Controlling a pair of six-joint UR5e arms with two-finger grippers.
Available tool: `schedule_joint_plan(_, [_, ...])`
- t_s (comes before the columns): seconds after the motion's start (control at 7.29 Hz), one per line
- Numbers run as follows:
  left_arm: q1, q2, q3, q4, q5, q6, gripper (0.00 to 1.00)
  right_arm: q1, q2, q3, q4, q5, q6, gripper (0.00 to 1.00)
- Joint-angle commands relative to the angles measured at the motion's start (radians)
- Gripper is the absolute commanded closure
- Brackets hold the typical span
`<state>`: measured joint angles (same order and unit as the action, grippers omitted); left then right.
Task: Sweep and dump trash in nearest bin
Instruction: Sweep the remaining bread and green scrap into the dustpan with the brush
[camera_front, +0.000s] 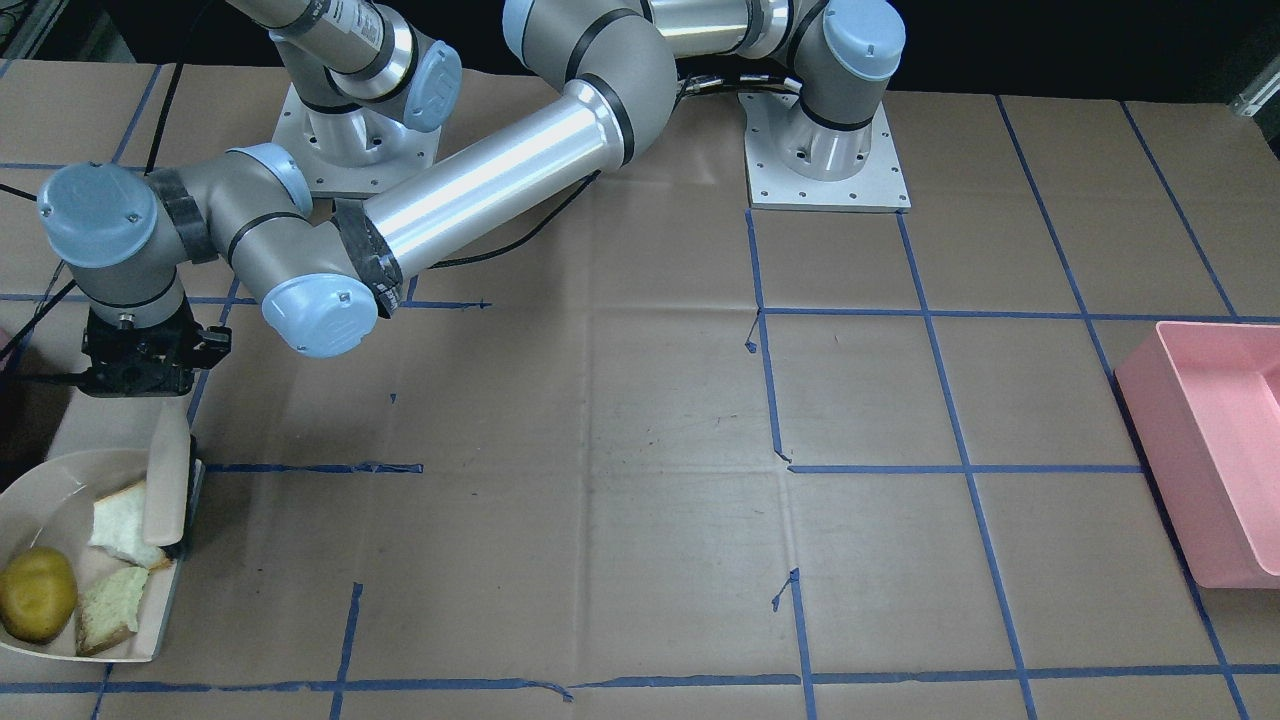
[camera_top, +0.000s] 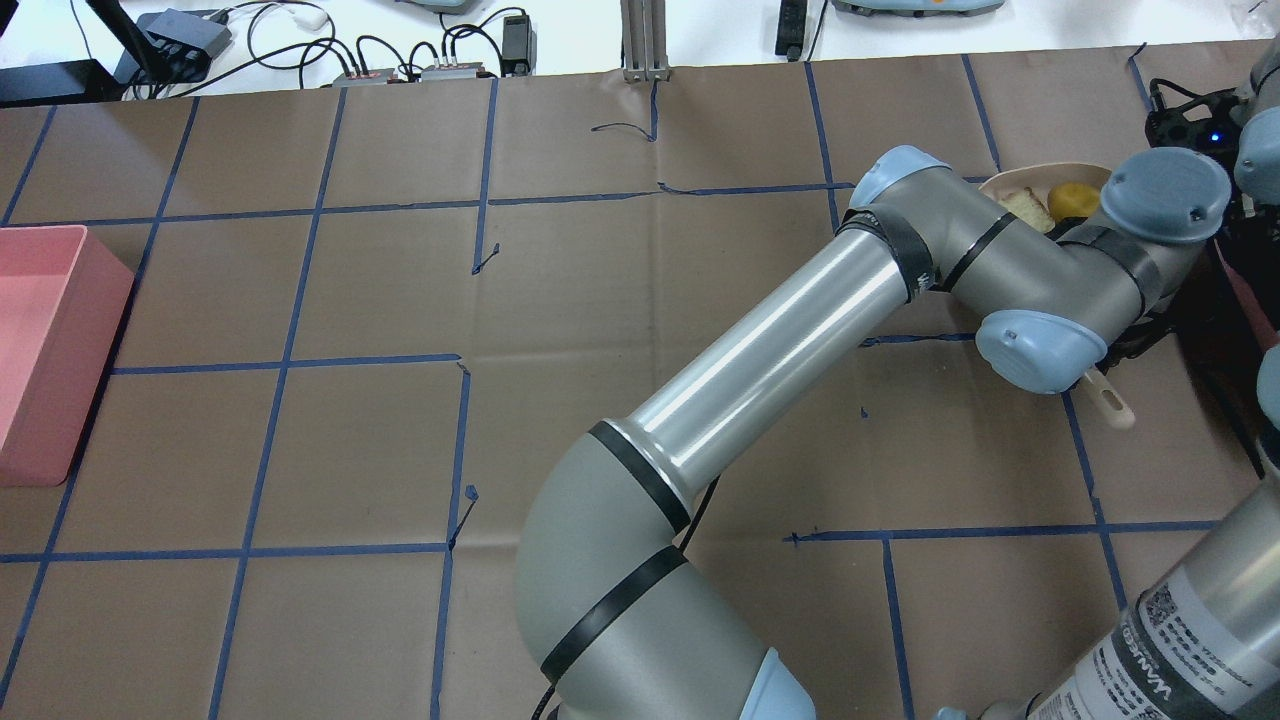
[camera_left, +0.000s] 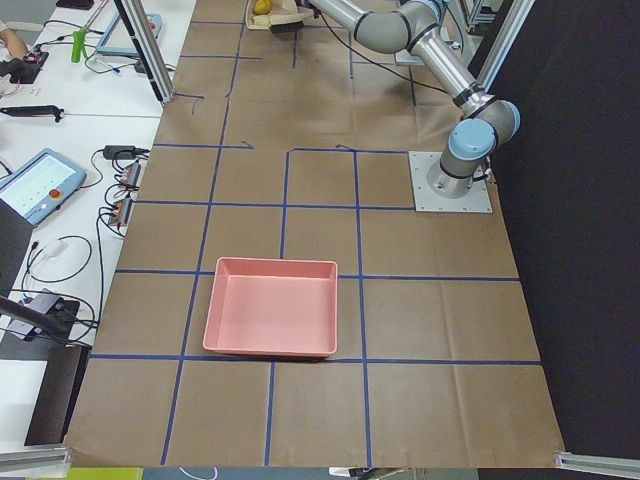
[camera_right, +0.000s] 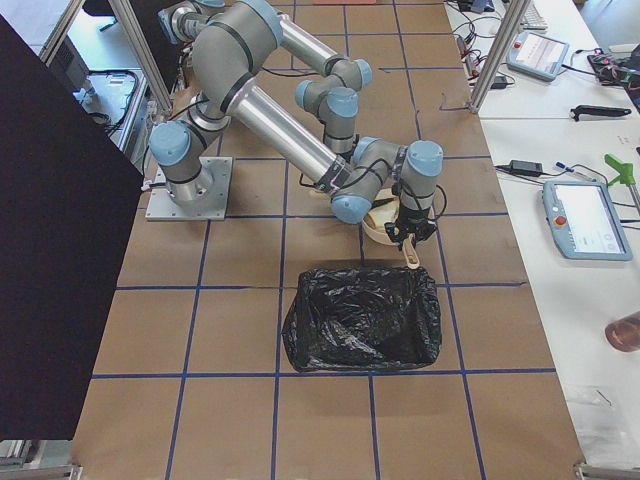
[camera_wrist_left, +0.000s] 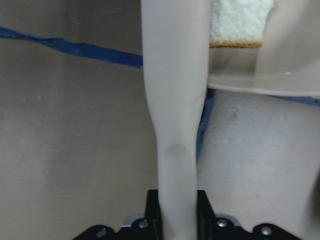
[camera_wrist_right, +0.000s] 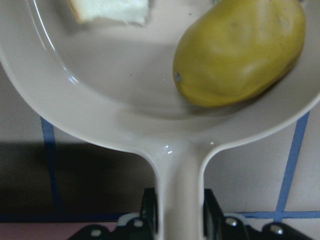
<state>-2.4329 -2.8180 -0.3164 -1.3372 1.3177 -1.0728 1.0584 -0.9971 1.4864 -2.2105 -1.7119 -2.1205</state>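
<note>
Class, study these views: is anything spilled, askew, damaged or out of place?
Nothing stands out. Both bread slices and the fruit lie inside the dustpan, none spilled onto the table. The left gripper holds the brush by its handle; the right gripper holds the dustpan by its handle.

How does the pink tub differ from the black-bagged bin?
Pink tub: bare, visibly empty, far across the table from the dustpan. Black-bagged bin: lined with a black bag, right beside the dustpan. Both are open-topped rectangular boxes on the table.
</note>
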Motion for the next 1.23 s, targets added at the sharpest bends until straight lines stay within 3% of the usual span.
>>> schedule_joint_plan(0.0, [0.0,-0.005,0.0,0.16,-0.056,0.019,1.0,0.0,0.0,0.0,0.0,0.0,0.001,1.0])
schedule_joint_plan(0.14, [0.0,0.003,-0.003,0.153,-0.067,0.046,1.0,0.0,0.0,0.0,0.0,0.002,0.001,1.0])
schedule_joint_plan(0.41, [0.002,0.009,-0.013,0.063,0.003,0.085,1.0,0.0,-0.002,0.0,0.015,0.021,0.007,1.0])
schedule_joint_plan(0.69, [0.006,0.044,-0.023,-0.131,0.14,0.21,1.0,0.0,-0.002,0.0,0.017,0.023,0.007,1.0])
schedule_joint_plan(0.96, [0.023,0.119,-0.026,-0.285,0.147,0.22,1.0,0.0,-0.003,0.0,0.02,0.032,0.01,1.0])
schedule_joint_plan(1.1, [0.047,0.142,-0.024,-0.343,0.205,0.228,1.0,0.0,-0.003,0.0,0.02,0.032,0.01,1.0])
